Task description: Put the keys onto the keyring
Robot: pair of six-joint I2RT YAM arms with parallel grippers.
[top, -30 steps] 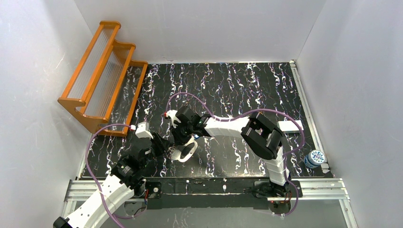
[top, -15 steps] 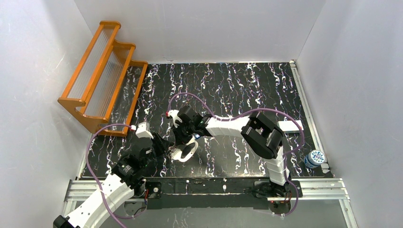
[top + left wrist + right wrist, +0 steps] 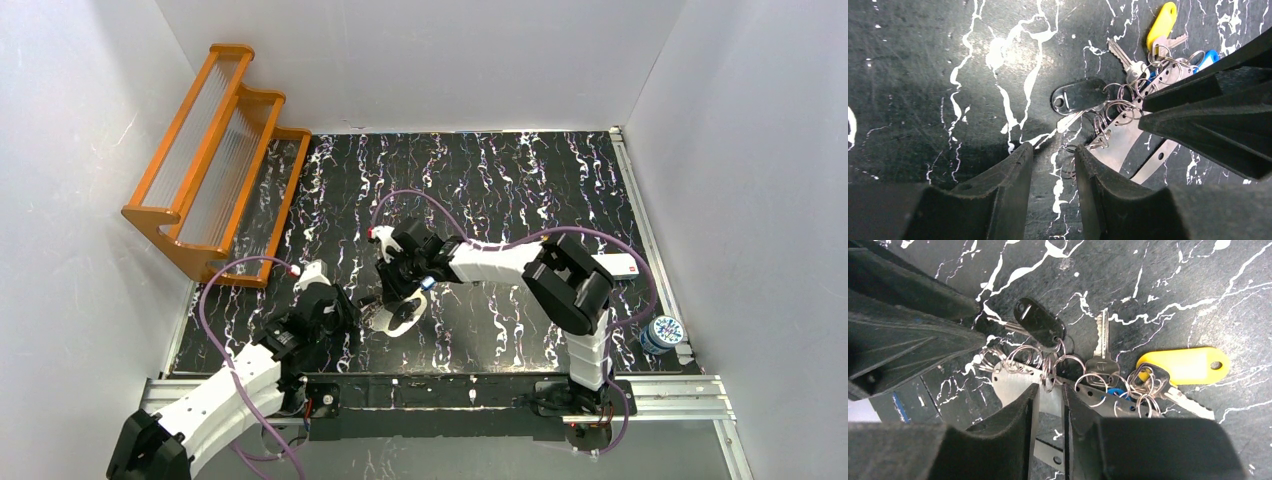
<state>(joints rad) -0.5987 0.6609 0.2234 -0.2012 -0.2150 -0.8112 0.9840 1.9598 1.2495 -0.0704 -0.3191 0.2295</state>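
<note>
Orange wood: a stepped rack (image 3: 210,150) stands at ten o'clock of the black marbled table (image 3: 520,180), against the left wall.

Item one, left gripper (image 3: 1053,148). It sits low over the table at seven o'clock. Its two fingers (image 3: 1003,195) are parted by a narrow gap, and bare table shows between them. Nothing is gripped. The tips stop just beside the outermost split rings.

Item two, keyring (image 3: 1010,382). It is a flat steel strip lying on the table at six o'clock, between the two grippers, with a row of thin split rings along its edge. The keys (image 3: 1102,355) are bunched at those rings. In the right wrist view:
- A black fob (image 3: 1040,322) lies at the strip's twelve o'clock.
- A plain silver key lies at two o'clock, its blade pointing to twelve.
- A small blue head (image 3: 1116,391) is half hidden among the rings at three o'clock.
- A yellow tag (image 3: 1188,365) lies outermost, also toward three o'clock.

Which rings actually pass through the strip cannot be told.

Item three, right gripper (image 3: 1050,387). Its arm lies toward the table's three o'clock. The fingers are slightly parted above the steel strip, which shows in the slit between them.

A white box (image 3: 612,265) lies at the table's three o'clock edge. A blue-patterned can (image 3: 662,332) stands at four o'clock, just inside the table edge.
</note>
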